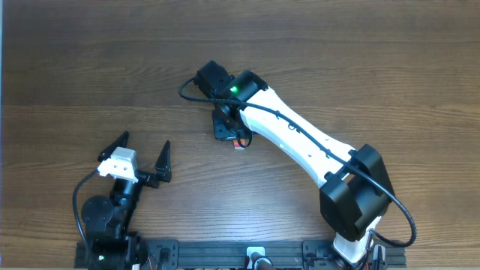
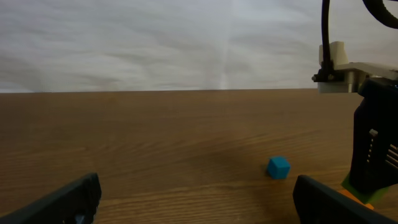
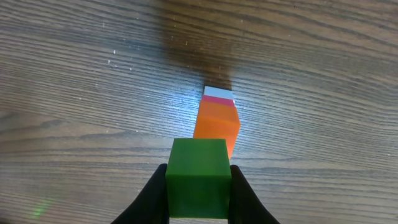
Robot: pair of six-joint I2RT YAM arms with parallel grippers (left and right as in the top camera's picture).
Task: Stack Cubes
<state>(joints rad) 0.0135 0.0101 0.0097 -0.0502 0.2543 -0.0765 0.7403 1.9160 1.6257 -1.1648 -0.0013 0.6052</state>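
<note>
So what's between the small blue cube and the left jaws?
Bare wooden tabletop lies between the small blue cube and the left jaws, seen in the left wrist view.

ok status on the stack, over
Right gripper shut on green cube, just over the orange cube. Left gripper open, parked. Blue cube off to the side, not in the way.

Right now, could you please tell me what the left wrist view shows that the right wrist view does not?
The left wrist view adds the blue cube lying alone on the table, the pale wall behind, and the open left pincer. The right wrist view adds the pink and white edges just past the orange cube. Both show the wooden table, the orange cube and the green cube held in the right pincer.
</note>
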